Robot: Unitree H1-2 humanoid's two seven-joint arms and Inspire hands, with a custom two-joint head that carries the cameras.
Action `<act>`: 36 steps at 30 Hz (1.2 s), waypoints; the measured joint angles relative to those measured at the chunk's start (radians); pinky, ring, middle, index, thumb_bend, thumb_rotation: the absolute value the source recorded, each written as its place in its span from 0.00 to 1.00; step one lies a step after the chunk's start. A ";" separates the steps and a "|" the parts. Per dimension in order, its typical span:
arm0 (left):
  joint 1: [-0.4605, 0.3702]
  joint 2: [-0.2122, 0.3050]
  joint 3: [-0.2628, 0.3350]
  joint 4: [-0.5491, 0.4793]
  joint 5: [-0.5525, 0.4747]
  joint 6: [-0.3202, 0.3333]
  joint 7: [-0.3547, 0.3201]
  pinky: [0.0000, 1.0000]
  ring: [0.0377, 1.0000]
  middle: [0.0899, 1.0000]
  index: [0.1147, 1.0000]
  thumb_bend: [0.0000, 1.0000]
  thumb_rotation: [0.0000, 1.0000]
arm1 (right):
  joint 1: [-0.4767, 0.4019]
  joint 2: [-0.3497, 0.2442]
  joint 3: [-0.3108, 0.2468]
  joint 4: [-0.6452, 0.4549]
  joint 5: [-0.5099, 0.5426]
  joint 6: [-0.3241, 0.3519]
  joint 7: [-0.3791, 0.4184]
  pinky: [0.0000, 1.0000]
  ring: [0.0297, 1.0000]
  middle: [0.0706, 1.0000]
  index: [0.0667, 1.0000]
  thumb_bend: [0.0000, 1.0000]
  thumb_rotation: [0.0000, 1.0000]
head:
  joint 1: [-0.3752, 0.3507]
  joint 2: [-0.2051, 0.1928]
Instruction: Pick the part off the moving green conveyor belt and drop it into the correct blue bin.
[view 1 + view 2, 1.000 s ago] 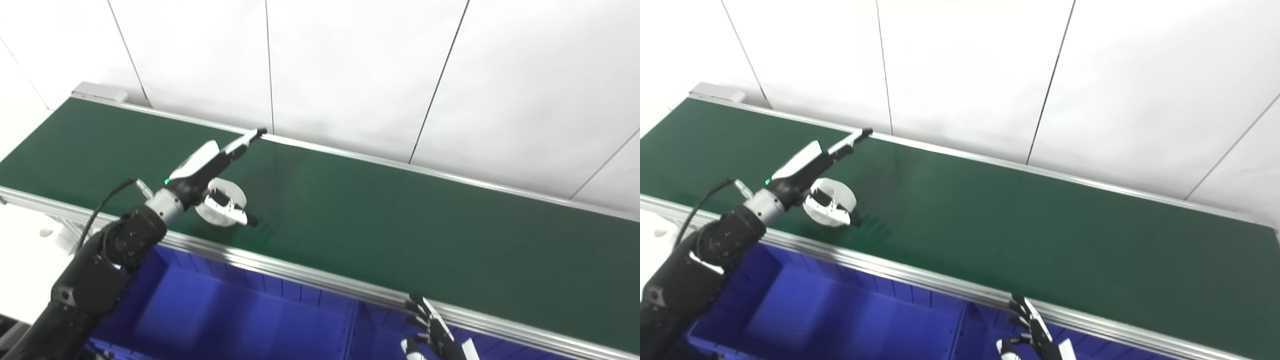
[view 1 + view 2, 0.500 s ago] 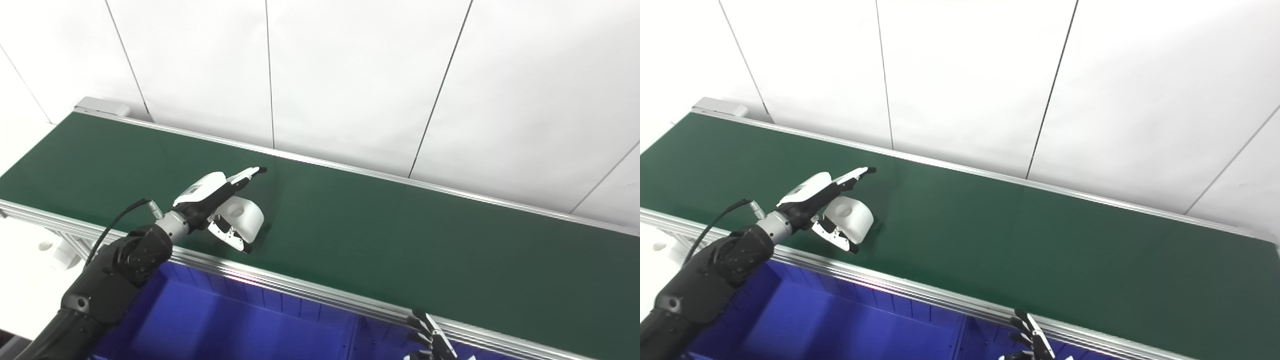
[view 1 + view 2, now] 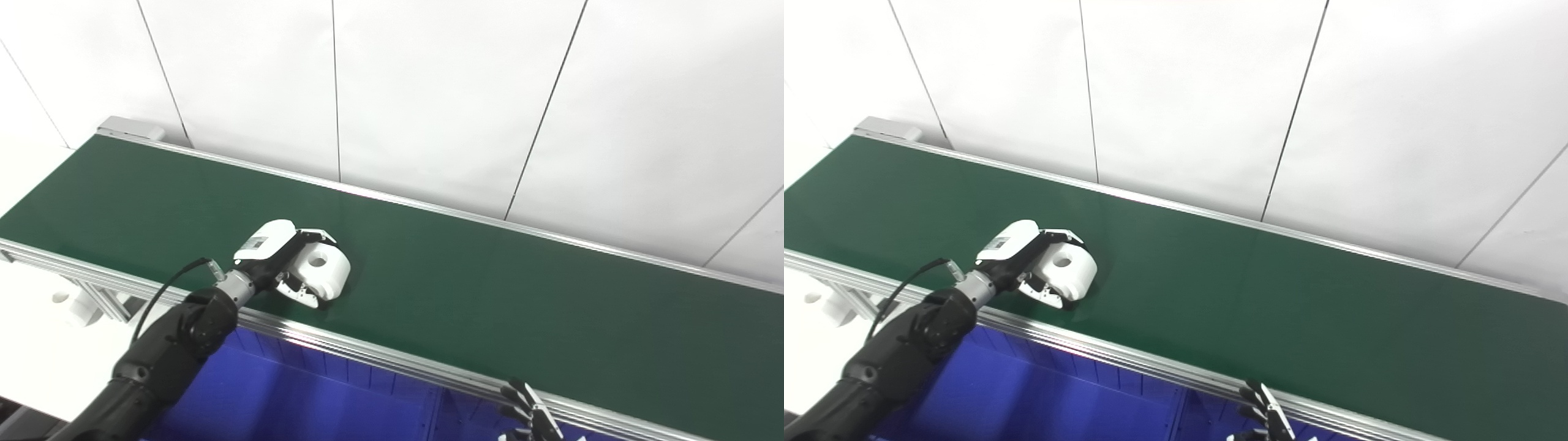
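A white round part with a hole in its middle (image 3: pixel 323 270) lies on the green conveyor belt (image 3: pixel 520 300), near the belt's front rail. My left hand (image 3: pixel 272 248) is on the part's left side, with fingers curled over its top and the thumb under its front, closed on it. The part also shows in the right eye view (image 3: pixel 1069 268). My right hand (image 3: pixel 530 418) is low at the picture's bottom edge, in front of the rail, fingers apart and empty; most of it is cut off.
A blue bin (image 3: pixel 294 398) sits below the belt's front rail (image 3: pixel 392 358) under my left arm, and a divider wall (image 3: pixel 436 401) separates it from a second blue bin to the right. A white panelled wall stands behind the belt.
My left hand's fingers were stretched out over the part; they have now curled shut around it. Hand and part have moved right along the belt. The camera view has shifted a little.
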 measured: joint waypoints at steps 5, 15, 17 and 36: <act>-0.002 -0.003 -0.006 -0.005 -0.015 -0.003 0.002 0.44 0.39 0.43 0.48 0.49 0.00 | 0.007 0.001 0.000 -0.002 0.000 0.000 0.000 0.65 0.80 0.87 0.93 0.45 0.80 | -0.003 0.008; 0.074 -0.003 0.032 -0.203 -0.114 -0.002 -0.014 0.42 0.38 0.43 0.49 0.49 0.00 | 0.023 0.008 0.000 -0.046 -0.004 0.000 0.000 0.65 0.80 0.87 0.93 0.44 0.79 | -0.043 0.069; 0.112 -0.003 0.037 -0.270 -0.121 0.001 -0.024 0.41 0.38 0.44 0.49 0.49 0.00 | 0.027 0.009 0.000 -0.055 -0.005 0.004 0.002 0.66 0.80 0.87 0.93 0.45 0.79 | -0.098 0.121; 0.398 -0.096 -0.135 -0.589 -0.206 0.023 -0.229 0.39 0.37 0.42 0.48 0.49 0.00 | 0.063 0.023 0.003 -0.192 -0.028 0.110 0.028 0.74 0.83 0.89 0.95 0.53 0.89 | -0.314 0.305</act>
